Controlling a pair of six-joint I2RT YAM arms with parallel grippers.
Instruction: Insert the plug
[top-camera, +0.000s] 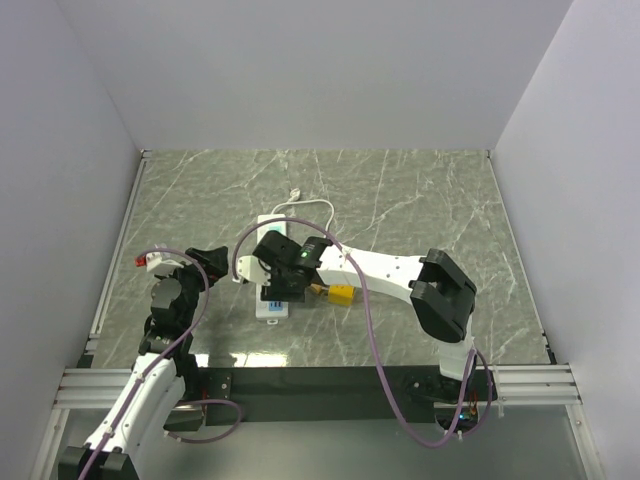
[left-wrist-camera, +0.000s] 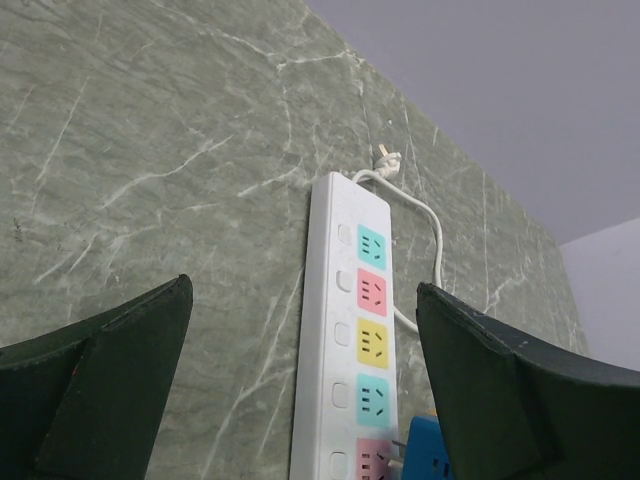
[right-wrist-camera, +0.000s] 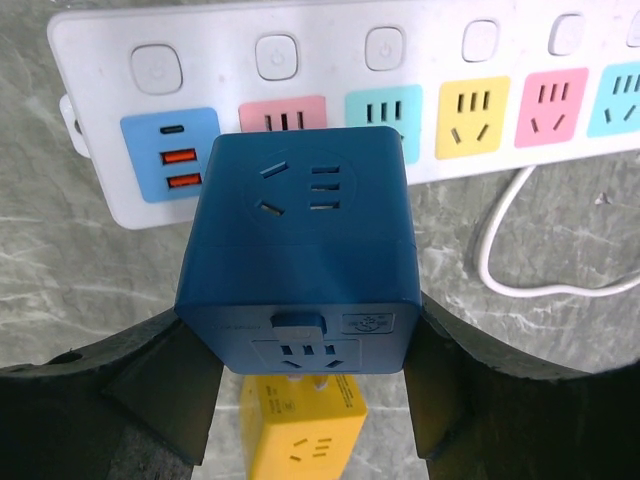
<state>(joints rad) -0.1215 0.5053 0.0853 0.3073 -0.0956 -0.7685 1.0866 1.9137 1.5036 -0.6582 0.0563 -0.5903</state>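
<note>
My right gripper (right-wrist-camera: 310, 375) is shut on a blue cube plug (right-wrist-camera: 300, 235), its fingers (right-wrist-camera: 165, 390) pressed on the cube's two sides. The cube hangs beside the near end of the white power strip (right-wrist-camera: 350, 60), facing the pink socket (right-wrist-camera: 283, 118). In the left wrist view the plug (left-wrist-camera: 425, 452) shows its bare prongs (left-wrist-camera: 396, 448) just off the nearest pink socket, outside the holes. My left gripper (left-wrist-camera: 305, 390) stands open beside the strip (left-wrist-camera: 345, 330), holding nothing. In the top view the right gripper (top-camera: 281, 283) covers the strip (top-camera: 271, 222) near its front end, and the left gripper (top-camera: 222, 262) is to its left.
A yellow cube adapter (right-wrist-camera: 300, 430) lies on the marble table under the right gripper, also seen as the yellow adapter (top-camera: 341, 296) to the right of the strip. The strip's white cable (top-camera: 310, 205) loops at the far end. A blue USB panel (right-wrist-camera: 170, 155) sits at the strip's near end.
</note>
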